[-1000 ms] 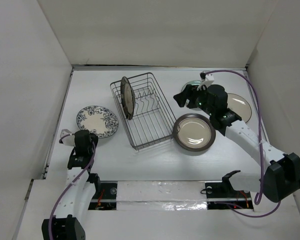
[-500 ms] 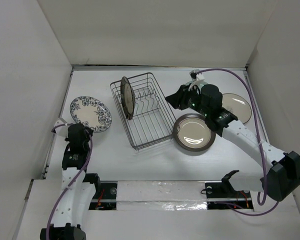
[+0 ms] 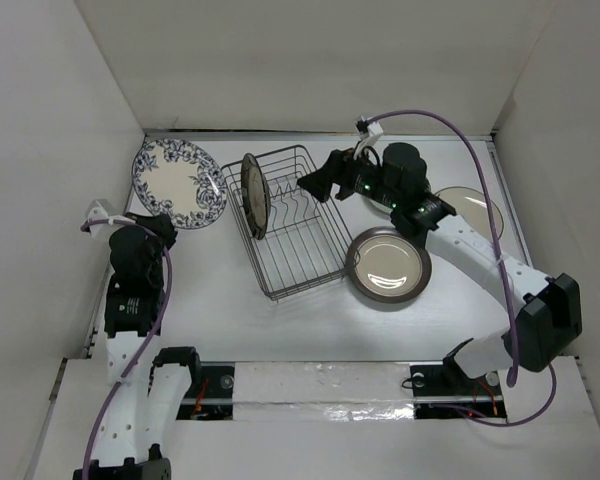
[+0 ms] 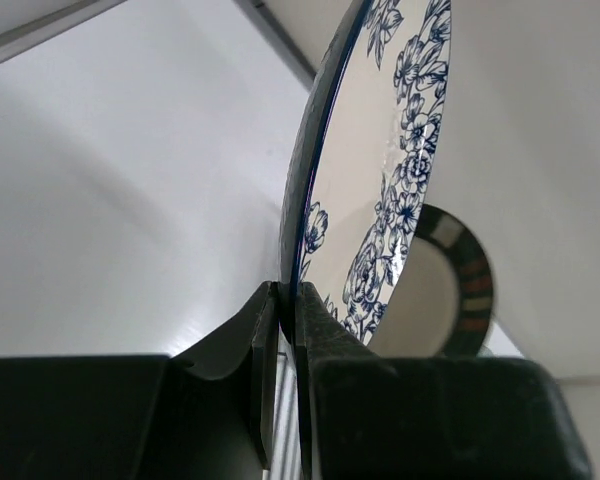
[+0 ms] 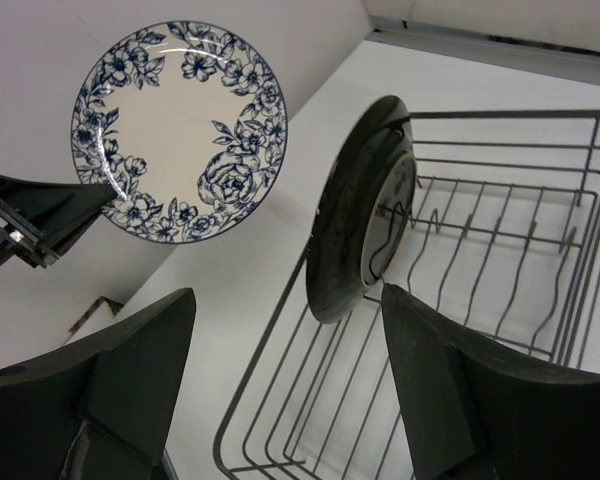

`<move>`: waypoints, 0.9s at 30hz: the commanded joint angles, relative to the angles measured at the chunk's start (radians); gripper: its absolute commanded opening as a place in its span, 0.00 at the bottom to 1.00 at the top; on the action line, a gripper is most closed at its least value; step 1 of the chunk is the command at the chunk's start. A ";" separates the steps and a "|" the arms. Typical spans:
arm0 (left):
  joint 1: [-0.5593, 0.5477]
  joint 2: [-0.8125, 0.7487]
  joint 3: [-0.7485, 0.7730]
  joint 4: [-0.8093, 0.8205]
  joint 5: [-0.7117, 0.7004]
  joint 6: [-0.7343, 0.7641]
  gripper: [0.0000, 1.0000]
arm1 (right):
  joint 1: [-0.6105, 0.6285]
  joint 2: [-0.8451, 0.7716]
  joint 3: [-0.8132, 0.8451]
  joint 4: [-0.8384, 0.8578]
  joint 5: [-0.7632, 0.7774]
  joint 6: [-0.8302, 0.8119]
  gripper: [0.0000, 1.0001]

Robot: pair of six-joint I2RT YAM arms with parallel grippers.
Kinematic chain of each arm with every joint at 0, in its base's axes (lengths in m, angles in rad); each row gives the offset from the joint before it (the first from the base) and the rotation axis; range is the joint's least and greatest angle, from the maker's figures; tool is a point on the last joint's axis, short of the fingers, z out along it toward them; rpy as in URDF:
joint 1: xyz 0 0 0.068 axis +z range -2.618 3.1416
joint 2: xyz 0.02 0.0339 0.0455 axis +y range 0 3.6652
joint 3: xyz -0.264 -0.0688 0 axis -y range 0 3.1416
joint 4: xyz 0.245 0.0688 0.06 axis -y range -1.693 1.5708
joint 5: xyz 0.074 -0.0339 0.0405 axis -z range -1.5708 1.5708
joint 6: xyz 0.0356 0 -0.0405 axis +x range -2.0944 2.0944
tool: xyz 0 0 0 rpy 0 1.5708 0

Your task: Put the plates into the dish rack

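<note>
My left gripper [image 3: 164, 222] is shut on the lower rim of the blue-and-white floral plate [image 3: 178, 182] and holds it tilted up in the air left of the dish rack [image 3: 302, 262]. In the left wrist view the plate's edge [image 4: 315, 190] sits clamped between my fingers [image 4: 325, 320]. The dark brown plate [image 3: 253, 195] stands upright in the rack's left end. My right gripper [image 3: 318, 180] is open and empty above the rack; its view shows the rack [image 5: 500, 235], the dark plate [image 5: 355, 235] and the floral plate [image 5: 180, 130]. The brown-rimmed cream plate [image 3: 388, 266] lies right of the rack.
A cream plate [image 3: 477, 205] lies at the far right, partly behind my right arm. The pale teal plate is hidden. White walls close in the table on the left, back and right. A dark-rimmed plate [image 4: 458, 295] shows behind the floral plate in the left wrist view.
My left gripper has lifted the floral plate off the table, up and toward the back left. My right gripper has swung left from the far-right plates to above the rack.
</note>
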 commanded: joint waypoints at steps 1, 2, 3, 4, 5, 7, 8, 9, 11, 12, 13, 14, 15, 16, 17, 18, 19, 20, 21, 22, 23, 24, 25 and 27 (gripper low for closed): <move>0.001 -0.009 0.131 0.226 0.113 -0.029 0.00 | 0.010 0.027 0.084 0.062 -0.086 -0.007 0.82; 0.001 0.001 0.140 0.230 0.141 -0.035 0.00 | 0.010 0.039 0.115 0.064 -0.099 -0.006 0.83; 0.001 0.008 0.154 0.248 0.202 -0.041 0.00 | 0.010 0.053 0.130 0.070 -0.113 -0.006 0.84; 0.001 0.017 0.160 0.256 0.245 -0.053 0.00 | 0.019 0.085 0.147 0.073 -0.137 -0.001 0.84; 0.001 0.040 0.168 0.263 0.280 -0.053 0.00 | 0.028 0.101 0.179 0.074 -0.143 0.001 0.85; 0.001 0.064 0.188 0.289 0.381 -0.055 0.00 | 0.039 0.144 0.207 0.082 -0.153 0.001 0.88; 0.001 0.083 0.195 0.297 0.412 -0.062 0.00 | 0.039 0.159 0.222 0.082 -0.151 -0.001 0.90; 0.001 0.089 0.201 0.312 0.463 -0.067 0.00 | 0.048 0.174 0.256 0.062 -0.150 -0.007 0.91; 0.001 0.103 0.208 0.331 0.509 -0.073 0.00 | 0.048 0.216 0.285 0.047 -0.142 -0.013 0.91; 0.001 0.107 0.217 0.338 0.549 -0.075 0.00 | 0.048 0.225 0.306 0.036 -0.136 -0.016 0.92; 0.001 0.113 0.221 0.351 0.567 -0.076 0.00 | 0.048 0.242 0.313 0.030 -0.119 -0.016 0.92; 0.001 0.115 0.226 0.351 0.584 -0.076 0.00 | 0.048 0.250 0.319 0.030 -0.110 -0.016 0.93; 0.001 0.117 0.231 0.363 0.610 -0.081 0.00 | 0.048 0.257 0.325 0.024 -0.102 -0.013 0.93; 0.001 0.117 0.232 0.371 0.624 -0.082 0.00 | 0.048 0.266 0.337 0.021 -0.090 -0.012 0.93; 0.001 0.120 0.234 0.377 0.632 -0.084 0.00 | 0.048 0.274 0.345 0.013 -0.075 -0.010 0.93; -0.008 0.121 0.235 0.383 0.649 -0.087 0.00 | 0.048 0.285 0.350 -0.004 -0.052 -0.010 0.93; -0.008 0.124 0.237 0.389 0.658 -0.088 0.00 | 0.048 0.285 0.344 -0.002 -0.016 -0.010 0.93; -0.019 0.129 0.237 0.391 0.666 -0.087 0.00 | 0.048 0.285 0.336 0.001 -0.002 -0.009 0.93; -0.019 0.132 0.235 0.394 0.676 -0.088 0.00 | 0.048 0.280 0.328 0.008 0.014 -0.003 0.94; -0.019 0.132 0.232 0.395 0.679 -0.087 0.00 | 0.048 0.277 0.321 0.008 0.046 0.001 0.93; -0.019 0.126 0.231 0.397 0.682 -0.085 0.00 | 0.048 0.273 0.307 0.004 0.057 0.001 0.93; -0.019 0.123 0.226 0.397 0.684 -0.082 0.00 | 0.048 0.264 0.294 0.018 0.064 -0.004 0.93; -0.019 0.120 0.223 0.398 0.687 -0.081 0.00 | 0.048 0.239 0.279 0.027 0.079 -0.006 0.93; -0.019 0.123 0.218 0.406 0.696 -0.081 0.00 | 0.048 0.224 0.259 0.025 0.100 -0.016 0.93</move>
